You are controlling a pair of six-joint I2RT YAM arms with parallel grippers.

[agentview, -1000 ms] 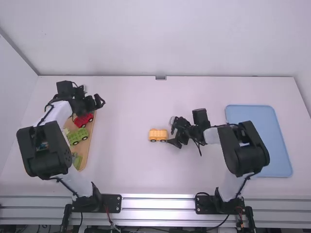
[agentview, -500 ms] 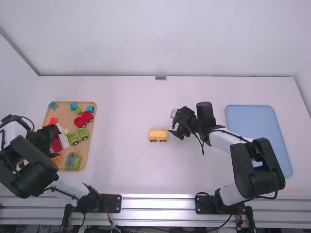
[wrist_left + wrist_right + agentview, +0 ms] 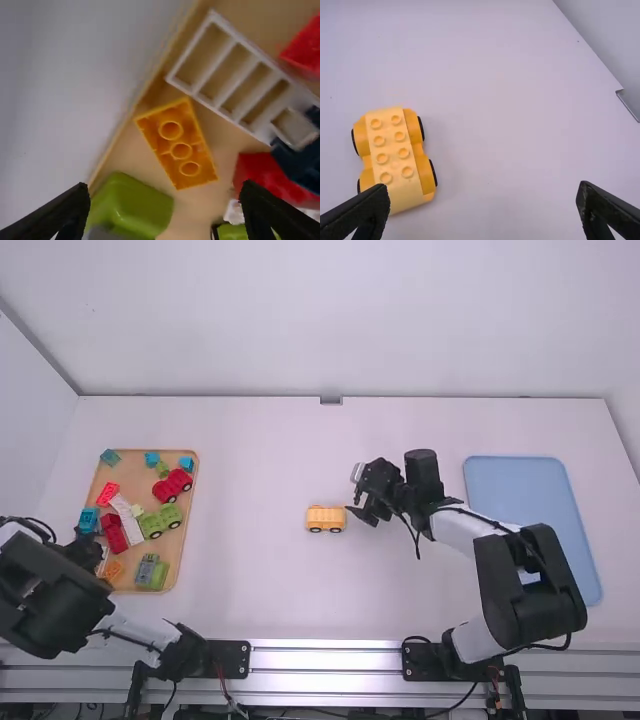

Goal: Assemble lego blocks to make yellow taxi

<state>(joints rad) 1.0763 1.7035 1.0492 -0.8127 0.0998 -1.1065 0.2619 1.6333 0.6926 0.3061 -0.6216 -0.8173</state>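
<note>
High view: yellow car sits around mid-table, wheels down, nothing stacked on its studs. Right gripper is just beside it, on the side toward the blue tray. Its fingers are spread wide with nothing between them; can't tell if one fingertip touches the car.

Left gripper is at the outer edge of the wooden tray, near end. Left wrist view: fingers apart, holding nothing, orange brick lying ahead of them in the tray, hollow underside up, three round tubes showing. White brick is close by it, also hollow side up. Green block is near the orange brick on another side.

Elsewhere in the tray, high view: red car, light green car, white plank between the light green car and a red block, small blue block toward the far end.
</note>
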